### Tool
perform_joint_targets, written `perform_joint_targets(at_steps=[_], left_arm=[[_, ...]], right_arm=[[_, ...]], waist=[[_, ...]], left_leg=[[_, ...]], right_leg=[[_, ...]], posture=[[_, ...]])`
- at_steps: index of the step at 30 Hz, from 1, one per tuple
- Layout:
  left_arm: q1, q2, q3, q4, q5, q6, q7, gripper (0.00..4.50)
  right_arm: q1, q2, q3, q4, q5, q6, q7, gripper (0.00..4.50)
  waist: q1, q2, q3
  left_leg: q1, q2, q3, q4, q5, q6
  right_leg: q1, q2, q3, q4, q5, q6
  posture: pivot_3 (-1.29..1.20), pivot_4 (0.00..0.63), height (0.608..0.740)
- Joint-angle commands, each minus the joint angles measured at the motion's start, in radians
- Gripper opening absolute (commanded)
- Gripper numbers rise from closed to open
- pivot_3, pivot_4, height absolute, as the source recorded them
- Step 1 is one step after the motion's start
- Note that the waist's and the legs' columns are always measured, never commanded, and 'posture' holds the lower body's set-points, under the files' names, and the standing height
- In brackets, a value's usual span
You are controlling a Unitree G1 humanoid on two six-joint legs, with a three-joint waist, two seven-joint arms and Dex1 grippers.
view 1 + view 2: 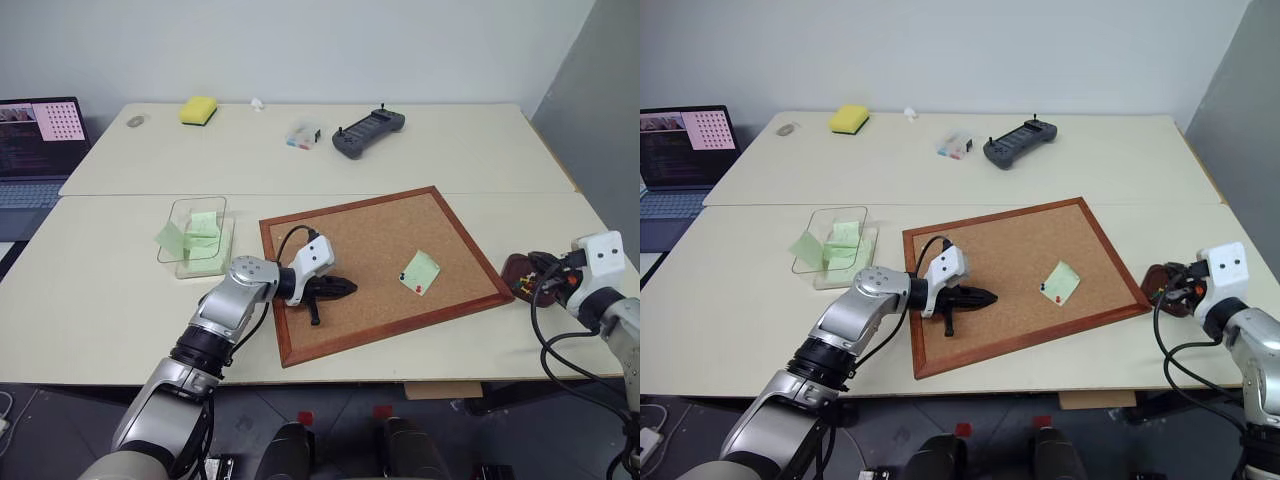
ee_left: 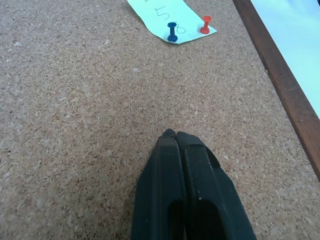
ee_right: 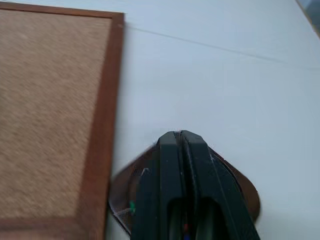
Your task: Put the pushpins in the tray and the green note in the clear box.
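While both claws stood closed, the pinned note waited on the corkboard.

Left gripper (image 1: 345, 289): fingers pressed together with nothing between them, hovering low over the corkboard (image 1: 370, 230), aimed toward the note, apparently lined up for a reach.

Right gripper (image 3: 177, 137): shut too, probably holding a pushpin, poised just above the tray (image 1: 522, 275), likely because pins were meant to go there.

Green note (image 1: 420, 271): lay on the cork near the board's right edge, held at its lower end by the pushpins (image 2: 188, 27), one red-headed and one dark-headed in the left wrist view.

Tray: sat on the table just off the board's right edge; small coloured bits showed inside.

Clear box (image 1: 197, 235): stood left of the board, green notes already inside and against its wall.
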Motion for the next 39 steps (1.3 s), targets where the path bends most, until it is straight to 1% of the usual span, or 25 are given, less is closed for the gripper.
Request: perform_joint_targets(at_steps=[1,5,9,10,11,12,13,14,15,17,18,19,21,22,26,29,31,32,35,39], left_arm=[[-0.01,-0.015,-0.041,0.036,0.039,-0.011,-0.013,0.0],[-0.01,-0.015,-0.039,0.032,0.043,-0.014,-0.025,0.0],[0.001,-0.005,-0.04,0.019,0.049,-0.018,-0.033,0.0],[0.003,-0.004,-0.039,0.016,0.049,-0.016,-0.033,0.0],[0.004,-0.004,-0.037,0.014,0.048,-0.013,-0.032,0.0],[0.006,-0.003,-0.035,0.011,0.048,-0.011,-0.031,0.0],[0.008,-0.002,-0.033,0.008,0.047,-0.009,-0.03,0.0],[0.009,-0.001,-0.032,0.005,0.046,-0.007,-0.03,0.0],[0.01,0.001,-0.032,0.005,0.046,-0.007,-0.031,0.0],[0.012,0.002,-0.032,0.002,0.046,-0.007,-0.033,0.0],[0.012,0.002,-0.032,0.0,0.045,-0.006,-0.034,0.0],[0.013,0.001,-0.033,-0.003,0.045,-0.004,-0.032,0.0],[0.014,-0.002,-0.034,-0.007,0.044,-0.001,-0.03,0.0],[0.014,-0.003,-0.034,-0.007,0.044,-0.001,-0.03,0.0],[0.013,-0.005,-0.035,-0.007,0.045,-0.001,-0.03,0.0],[0.012,-0.008,-0.036,-0.006,0.045,-0.002,-0.029,0.0],[0.012,-0.01,-0.037,-0.006,0.045,-0.002,-0.028,0.0],[0.011,-0.012,-0.038,-0.004,0.045,-0.003,-0.028,0.0],[0.009,-0.015,-0.038,0.0,0.045,-0.005,-0.028,0.0],[0.009,-0.017,-0.037,0.002,0.045,-0.006,-0.027,0.0]], right_arm=[[-0.052,0.021,-0.009,0.07,-0.006,-0.059,-0.029,0.04],[-0.094,0.038,-0.011,0.144,0.0,-0.062,-0.042,0.04],[-0.112,0.057,-0.013,0.175,0.017,-0.058,-0.037,0.04],[-0.116,0.06,-0.012,0.181,0.016,-0.059,-0.038,0.24],[-0.118,0.061,-0.01,0.187,0.014,-0.061,-0.037,0.24],[-0.12,0.061,-0.008,0.191,0.012,-0.063,-0.037,0.49],[-0.121,0.061,-0.007,0.194,0.011,-0.065,-0.035,0.64],[-0.123,0.06,-0.006,0.198,0.01,-0.066,-0.035,0.98],[-0.127,0.06,-0.006,0.203,0.01,-0.068,-0.036,1.11],[-0.134,0.058,-0.004,0.213,0.006,-0.071,-0.036,1.63],[-0.135,0.056,-0.004,0.215,0.004,-0.073,-0.036,1.77],[-0.135,0.055,-0.005,0.216,0.005,-0.074,-0.035,2.05],[-0.135,0.053,-0.006,0.217,0.006,-0.074,-0.033,2.45],[-0.135,0.052,-0.007,0.216,0.007,-0.073,-0.032,2.59],[-0.135,0.046,-0.012,0.204,0.018,-0.064,-0.025,3.44],[-0.135,0.04,-0.015,0.201,0.024,-0.058,-0.019,3.95],[-0.135,0.034,-0.015,0.205,0.024,-0.057,-0.019,4.38],[-0.136,0.03,-0.013,0.209,0.022,-0.059,-0.019,4.48],[-0.139,0.024,-0.011,0.221,0.021,-0.062,-0.02,4.48],[-0.166,0.041,-0.058,0.217,0.091,0.004,-0.041,4.48]], waist=[[-0.001,0.0,0.0],[0.0,0.001,-0.001],[0.001,0.001,-0.001],[0.001,0.001,-0.001],[0.001,0.001,-0.001],[0.001,0.001,-0.001],[0.001,0.001,-0.001],[0.001,0.001,-0.001],[0.0,0.001,-0.001],[-0.001,0.001,-0.001],[-0.001,0.001,-0.001],[-0.001,0.001,-0.001],[-0.001,0.001,-0.001],[-0.001,0.001,-0.001],[-0.001,0.001,-0.001],[-0.001,0.001,-0.001],[-0.001,0.001,-0.001],[-0.001,0.001,-0.001],[0.0,0.001,-0.001],[0.0,0.001,-0.001]], left_leg=[[0.0,0.0,0.0,0.0,0.0,0.0],[0.001,0.0,0.0,0.0,0.001,0.001],[0.0,0.0,-0.001,0.0,0.001,0.001],[0.0,0.0,-0.001,-0.001,0.001,0.001],[0.0,0.0,-0.001,-0.001,0.001,0.001],[0.0,0.0,-0.001,-0.001,0.001,0.001],[0.0,0.0,-0.001,-0.001,0.001,0.001],[0.0,0.0,-0.001,-0.001,0.001,0.001],[0.0,0.0,-0.001,-0.001,0.001,0.001],[0.0,0.0,-0.001,-0.001,0.001,0.001],[0.0,0.0,-0.001,-0.001,0.001,0.001],[0.0,0.0,-0.001,-0.001,0.001,0.001],[0.0,0.0,-0.001,-0.001,0.001,0.001],[0.0,0.0,-0.001,-0.001,0.001,0.001],[0.0,0.0,-0.001,-0.001,0.001,0.001],[0.0,0.0,-0.001,-0.001,0.001,0.001],[0.0,0.0,-0.001,-0.001,0.001,0.001],[-0.001,0.0,-0.001,-0.001,0.001,0.001],[-0.001,0.0,-0.001,-0.001,0.001,0.001],[-0.001,0.0,-0.001,-0.001,0.001,0.001]], right_leg=[[0.001,0.0,0.0,0.0,0.0,0.0],[0.001,0.0,0.001,0.0,0.0,0.0],[0.001,0.0,-0.001,0.0,0.0,0.0],[0.001,0.0,0.0,0.0,0.0,0.0],[0.001,0.0,0.0,0.0,0.0,0.0],[0.0,0.0,0.0,0.0,0.0,0.0],[0.0,0.0,0.0,0.0,0.0,0.0],[0.0,0.0,0.0,0.0,0.0,0.0],[0.0,0.0,0.0,-0.001,0.0,0.0],[0.0,0.0,0.0,-0.001,0.0,0.0],[0.0,0.0,0.0,-0.001,0.0,0.0],[0.0,0.0,0.0,-0.001,0.0,0.0],[0.0,0.0,0.0,-0.001,0.0,0.0],[0.0,0.0,0.0,-0.001,0.0,0.0],[0.0,0.0,0.0,-0.001,0.0,0.0],[0.0,0.0,0.0,-0.001,0.0,0.0],[0.0,0.0,0.0,-0.001,0.0,0.0],[0.0,0.0,0.0,-0.001,0.0,0.0],[0.0,0.0,0.0,-0.001,0.0,0.0],[0.0,0.0,0.0,-0.001,0.0,0.0]], posture=[[0.0,0.15,0.74],[0.0,0.15,0.74],[0.0,0.15,0.74],[0.0,0.15,0.74],[0.0,0.15,0.74],[0.0,0.15,0.74],[0.0,0.15,0.74],[0.0,0.15,0.74],[0.0,0.15,0.74],[0.0,0.15,0.74],[0.0,0.15,0.74],[0.0,0.15,0.74],[0.0,0.15,0.74],[0.0,0.15,0.74],[0.0,0.15,0.74],[0.0,0.15,0.74],[0.0,0.15,0.74],[0.0,0.15,0.74],[0.0,0.15,0.74],[0.0,0.15,0.74]])
